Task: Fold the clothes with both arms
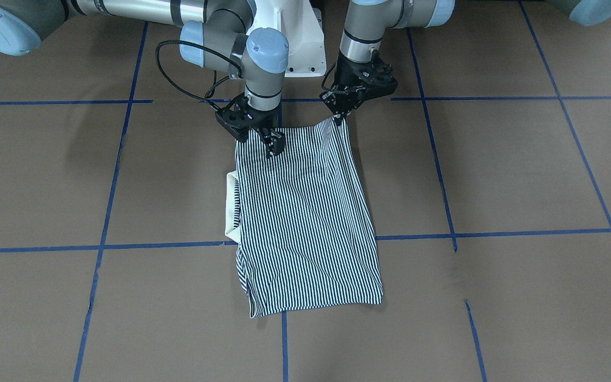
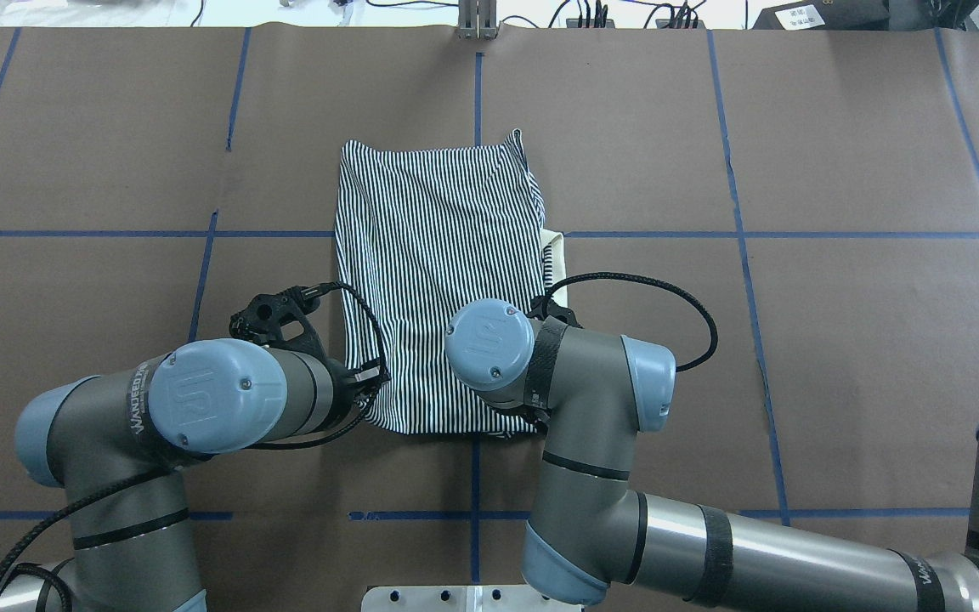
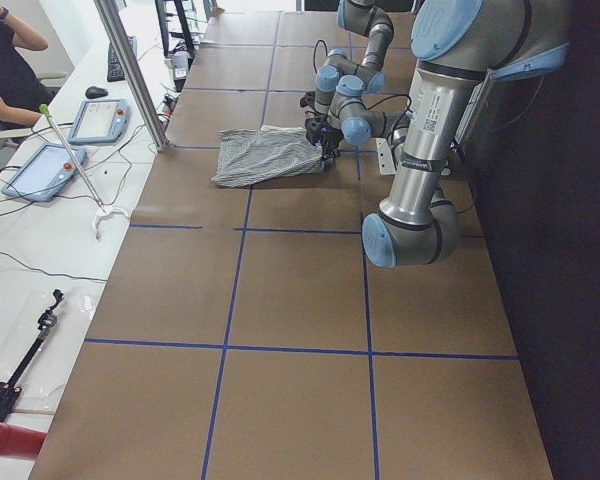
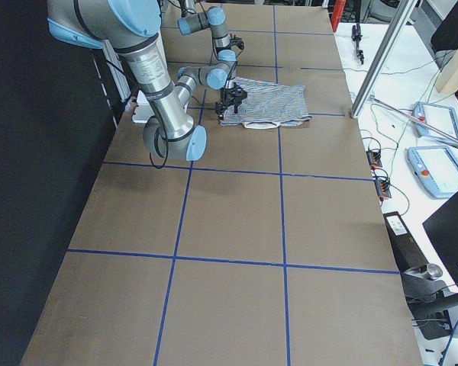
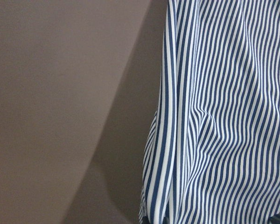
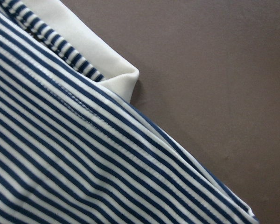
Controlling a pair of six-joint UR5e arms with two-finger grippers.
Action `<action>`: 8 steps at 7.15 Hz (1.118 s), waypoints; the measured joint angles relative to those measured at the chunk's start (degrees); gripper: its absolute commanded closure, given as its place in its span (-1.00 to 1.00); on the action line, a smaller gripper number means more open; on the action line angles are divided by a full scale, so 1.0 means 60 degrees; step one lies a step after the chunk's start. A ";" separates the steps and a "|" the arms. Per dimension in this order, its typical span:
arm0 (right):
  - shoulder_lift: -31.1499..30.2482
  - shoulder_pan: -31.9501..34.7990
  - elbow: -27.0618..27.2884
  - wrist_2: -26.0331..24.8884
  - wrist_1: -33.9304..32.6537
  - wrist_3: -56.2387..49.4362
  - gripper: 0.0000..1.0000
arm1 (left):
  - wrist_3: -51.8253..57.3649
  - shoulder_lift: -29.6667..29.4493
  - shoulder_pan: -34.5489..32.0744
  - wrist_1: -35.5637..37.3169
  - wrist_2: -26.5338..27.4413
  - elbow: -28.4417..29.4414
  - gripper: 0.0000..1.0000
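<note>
Item under inspection: one navy-and-white striped polo shirt (image 1: 305, 212), lying on the brown paper-covered counter (image 1: 496, 170) directly out from the white pedestal base (image 1: 297, 48). It is already doubled into a narrow oblong whose long axis runs away from the pedestal. The plain cream collar (image 1: 230, 209) shows at the long edge on the right arm's side, about halfway out from the pedestal.

Left black two-finger tool (image 1: 341, 118): at the shirt corner nearest the pedestal on its own side. Fingers are drawn narrow and the corner rises into them in a small peak, so it is judged to be pinching cloth.

Right black two-finger tool (image 1: 272, 147): at the other pedestal-side corner, set slightly in from the edge. Fingers are wide open with their tips at the fabric, and it does not hold cloth yet. Neither wrist view shows the fingers.

Assessment: one tool closed on each pedestal-side corner would keep that edge taut and level. This would suit carrying it away from the pedestal to halve the oblong. That fold is not yet made.

Risk: closing the right tool inset from the edge may leave its corner trailing.
</note>
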 measured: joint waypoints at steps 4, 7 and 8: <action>0.0024 0.0002 -0.0042 0.0035 -0.0082 0.0043 0.78 | -0.0013 0.0000 0.0000 -0.0006 0.0011 -0.0001 1.00; 0.0044 0.0016 -0.0045 0.0136 -0.0160 0.0035 1.00 | -0.0005 0.0000 0.0000 -0.0006 0.0012 -0.0011 1.00; 0.0045 0.0029 -0.0046 0.0154 -0.0151 0.0024 1.00 | -0.0005 0.0000 0.0000 -0.0006 0.0012 -0.0007 1.00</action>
